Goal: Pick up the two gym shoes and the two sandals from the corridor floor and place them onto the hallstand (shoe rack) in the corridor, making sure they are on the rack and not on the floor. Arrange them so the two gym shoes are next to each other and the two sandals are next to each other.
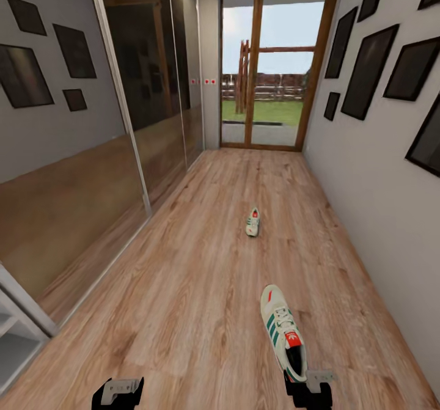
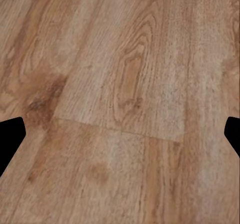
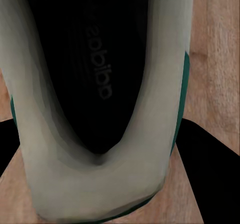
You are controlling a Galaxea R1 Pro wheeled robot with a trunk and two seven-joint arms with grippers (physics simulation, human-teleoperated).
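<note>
So far: by my reading, the task is at its first pick; no shoe sits on a rack in these pictures.
Near shoe [image 1: 283,330]: held off the floor [image 1: 183,288], toe pointing down the corridor, heel in the right gripper [image 1: 308,390]. Seen from the right wrist, its heel and dark opening [image 3: 95,83] sit between the two black fingers [image 3: 210,174].
Right gripper: jaws stand either side of the heel, close against it. They have closed onto the shoe.
Left gripper [image 1: 118,393]: low over bare floor, jaws spread wide, nothing between them. From the left wrist, the fingertips [image 2: 10,139] show at the far edges over plain planks [image 2: 125,83].
Far shoe [image 1: 253,221]: alone on the floor farther down the corridor, well apart from the near one, toward the glass door [image 1: 272,68].
Gym shoes counted: two, one held in the right gripper, one on the floor.
Sandals counted: none among what these pictures show.
Rack: a white shelf edge [image 1: 15,330] shows at the left, beside the mirrored wardrobe [image 1: 91,153]. Too little of it shows to say it is the hallstand.
Done: nothing placed, as far as I can judge.
Left: carry the near shoe over, fetch the far one, set both side by side on the rack; then find both sandals and pair them there too.
</note>
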